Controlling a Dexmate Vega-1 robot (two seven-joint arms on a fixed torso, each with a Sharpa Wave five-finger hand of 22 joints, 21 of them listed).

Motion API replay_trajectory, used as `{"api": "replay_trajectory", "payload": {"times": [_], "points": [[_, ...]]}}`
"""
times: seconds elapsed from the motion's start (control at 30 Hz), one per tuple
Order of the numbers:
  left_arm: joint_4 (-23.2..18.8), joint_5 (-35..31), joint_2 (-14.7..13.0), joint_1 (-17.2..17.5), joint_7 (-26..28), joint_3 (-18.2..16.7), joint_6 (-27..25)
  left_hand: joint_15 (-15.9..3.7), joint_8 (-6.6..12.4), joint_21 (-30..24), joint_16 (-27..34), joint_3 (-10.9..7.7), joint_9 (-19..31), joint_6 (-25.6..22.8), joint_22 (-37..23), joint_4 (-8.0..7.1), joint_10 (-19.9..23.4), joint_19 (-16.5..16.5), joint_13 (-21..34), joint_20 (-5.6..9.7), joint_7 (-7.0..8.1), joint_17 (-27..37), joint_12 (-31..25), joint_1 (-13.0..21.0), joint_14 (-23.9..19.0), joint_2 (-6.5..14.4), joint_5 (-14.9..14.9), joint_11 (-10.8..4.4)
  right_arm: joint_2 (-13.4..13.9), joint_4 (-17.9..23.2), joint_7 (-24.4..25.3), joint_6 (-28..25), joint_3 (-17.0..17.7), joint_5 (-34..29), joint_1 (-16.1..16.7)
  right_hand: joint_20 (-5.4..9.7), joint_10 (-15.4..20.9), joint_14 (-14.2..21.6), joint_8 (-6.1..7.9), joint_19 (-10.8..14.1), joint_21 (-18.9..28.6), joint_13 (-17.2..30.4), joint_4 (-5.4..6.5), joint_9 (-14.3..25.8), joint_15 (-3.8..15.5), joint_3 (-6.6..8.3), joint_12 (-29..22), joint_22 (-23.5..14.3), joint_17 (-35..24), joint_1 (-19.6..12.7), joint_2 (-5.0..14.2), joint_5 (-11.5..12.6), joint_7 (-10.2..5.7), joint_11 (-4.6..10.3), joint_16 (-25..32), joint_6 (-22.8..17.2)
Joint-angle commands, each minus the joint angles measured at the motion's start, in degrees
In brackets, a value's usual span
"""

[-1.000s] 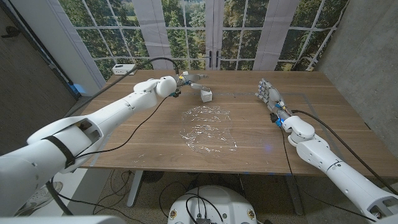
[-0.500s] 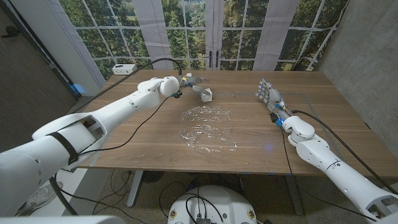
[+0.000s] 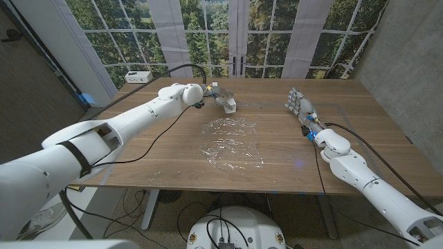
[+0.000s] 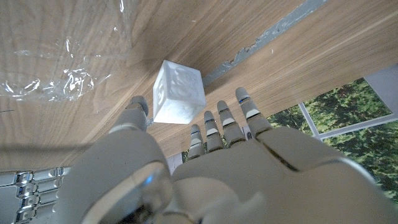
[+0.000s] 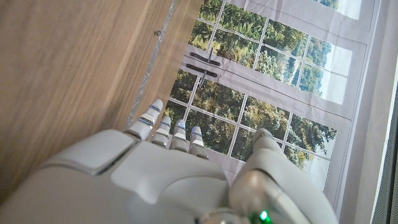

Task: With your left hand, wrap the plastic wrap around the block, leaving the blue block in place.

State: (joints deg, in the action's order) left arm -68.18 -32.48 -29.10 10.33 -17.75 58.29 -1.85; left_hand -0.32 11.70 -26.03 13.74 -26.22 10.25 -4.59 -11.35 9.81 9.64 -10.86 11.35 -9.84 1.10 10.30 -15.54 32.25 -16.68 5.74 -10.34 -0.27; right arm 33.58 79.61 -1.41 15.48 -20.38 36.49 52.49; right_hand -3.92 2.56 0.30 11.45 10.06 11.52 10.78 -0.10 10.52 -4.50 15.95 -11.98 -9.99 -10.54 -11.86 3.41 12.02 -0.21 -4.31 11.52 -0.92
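In the head view we record a white embossed cube-shaped block (image 3: 229,104) at upper centre of the wooden table (image 3: 166,149), with the robot's left hand (image 3: 215,93) just beside it, fingers apart and holding nothing. A crumpled sheet of clear plastic wrap (image 3: 231,142) lies mid-frame, apart from the block. The right hand (image 3: 300,106) stands at upper right, fingers straight and together, empty. A small white box (image 3: 138,75) sits at the table's far left corner; its markings are unreadable.

In the left wrist view, the block's (image 4: 179,92) raised pattern is illegible to us; the hand's fingertips (image 4: 221,112) reach close beside it.

In the right wrist view, that hand (image 5: 168,171) grasps nothing.
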Motion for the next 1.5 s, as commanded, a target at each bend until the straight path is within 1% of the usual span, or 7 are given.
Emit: {"api": "replay_trajectory", "payload": {"times": [0.03, 0.5, 0.67, 0.93, 1.07, 1.3, 1.5], "points": [[-1.4, -3.0, 0.0, 0.5, 3.1, 1.0, -2.5, -1.52, 0.81, -1.8, 1.2, -1.97, 0.3, -3.4, -0.2, 0.36, 4.9, -4.4, 0.2, 1.37, -0.26, 0.4, -1.2, 4.6, -4.9, 1.6, 0.0, -0.53, -0.2, -0.8, -0.5, -0.2, -0.1, 0.2, -0.5, -0.22, 0.4, 0.0, -0.01, 0.2, 0.0, 0.3, -0.28, 0.2, -0.52, -0.1, 0.2, -0.2, -0.2, -0.2, 0.25, -0.3, -0.2, -0.18, -0.2, -0.4], [-0.9, -6.5, 0.7, 1.2, 7.5, 2.1, -4.0, -6.1, 4.87, -6.5, 5.7, -6.97, 0.5, -22.6, -0.6, -0.98, 22.5, -12.3, 0.4, 4.27, -1.65, 1.3, -4.8, 14.4, -19.9, 4.8, -0.3, -2.57, 0.0, -0.7, 0.0, -0.6, 0.1, 0.3, -0.4, -0.33, 0.5, 0.1, -0.07, 0.2, 0.0, 0.3, -0.29, 0.3, -0.6, -0.16, 0.2, -0.2, -0.2, -0.1, 0.32, -0.4, -0.21, -0.35, -0.2, -0.5], [1.5, -4.3, 1.8, -0.7, 2.3, 2.9, -1.9, -0.9, -0.7, -4.5, 0.0, 0.7, 0.5, -12.9, -0.2, -2.98, 12.6, -5.7, 0.5, 1.97, -0.01, 1.0, 0.9, 7.0, -7.9, -3.4, 0.7, -0.59, 0.0, -0.7, -0.3, -0.4, 0.1, 0.5, -0.5, -0.55, 0.6, 0.4, -0.09, 0.3, 0.0, 0.3, -0.31, 0.3, -0.68, -0.19, 0.2, -0.2, -0.2, 0.0, 0.33, -0.4, -0.23, -0.34, -0.1, -0.5], [1.4, -5.3, 2.3, -0.2, 6.1, 3.1, -1.8, 0.83, -1.11, -3.5, -1.4, 3.84, 0.5, -11.2, 0.0, -3.69, 11.2, -4.1, 0.6, 1.11, 0.26, 0.6, 1.9, 3.5, -5.8, -6.7, 0.4, -0.52, -0.3, -1.1, -0.3, 0.0, 0.3, 0.7, -0.5, -1.1, 0.7, 0.7, -0.13, 0.5, 0.1, 0.3, -0.33, 0.3, -1.0, -0.24, 0.3, -0.2, -0.2, 0.0, 0.32, -0.5, -0.33, -0.27, -0.1, -0.5], [1.6, -5.7, 2.9, 0.0, 6.1, 3.4, -2.9, -2.04, 0.67, -4.1, 0.0, 1.36, 0.6, -16.5, 0.1, -2.48, 17.7, -6.6, 0.8, 1.64, -0.86, 0.5, -0.1, 7.0, -11.1, -2.1, -0.3, -1.32, -0.2, -1.1, -0.5, -0.1, 0.4, 0.9, -0.4, -1.16, 0.7, 0.9, -0.14, 0.5, 0.1, 0.3, -0.33, 0.3, -1.08, -0.27, 0.2, -0.2, -0.2, 0.1, 0.32, -0.5, -0.41, -0.33, 0.0, -0.5], [0.4, -10.8, 3.2, 1.3, 11.2, 5.5, -6.3, -3.87, 2.09, -4.5, 1.1, -0.23, 0.7, -22.4, 0.1, -0.59, 22.5, -7.9, 1.0, 1.78, -1.27, 0.5, -1.3, 11.0, -16.0, -0.4, 0.1, -2.14, -0.1, -1.1, -0.5, -0.5, 0.4, 1.0, -0.4, -1.18, 0.9, 1.2, -0.14, 0.5, 0.1, 0.4, -0.31, 0.3, -1.3, -0.33, 0.2, -0.2, -0.2, 0.2, 0.34, -0.5, -0.49, -0.35, 0.1, -0.6], [-0.3, -14.0, 3.5, 2.6, 15.2, 6.2, -9.3, -7.75, 5.77, -6.7, 5.1, -1.55, 1.4, -36.1, -0.2, 0.81, 36.1, -11.7, 3.4, 3.97, -1.69, 1.4, -6.5, 21.2, -24.9, 2.2, -0.1, -4.8, 0.0, -0.9, -0.3, -0.7, 0.5, 1.1, -0.3, -1.21, 1.1, 1.5, -0.11, 0.6, 0.1, 0.4, -0.31, 0.3, -1.49, -0.37, 0.2, -0.2, -0.2, 0.3, 0.35, -0.5, -0.54, -0.57, 0.1, -0.7]]}}
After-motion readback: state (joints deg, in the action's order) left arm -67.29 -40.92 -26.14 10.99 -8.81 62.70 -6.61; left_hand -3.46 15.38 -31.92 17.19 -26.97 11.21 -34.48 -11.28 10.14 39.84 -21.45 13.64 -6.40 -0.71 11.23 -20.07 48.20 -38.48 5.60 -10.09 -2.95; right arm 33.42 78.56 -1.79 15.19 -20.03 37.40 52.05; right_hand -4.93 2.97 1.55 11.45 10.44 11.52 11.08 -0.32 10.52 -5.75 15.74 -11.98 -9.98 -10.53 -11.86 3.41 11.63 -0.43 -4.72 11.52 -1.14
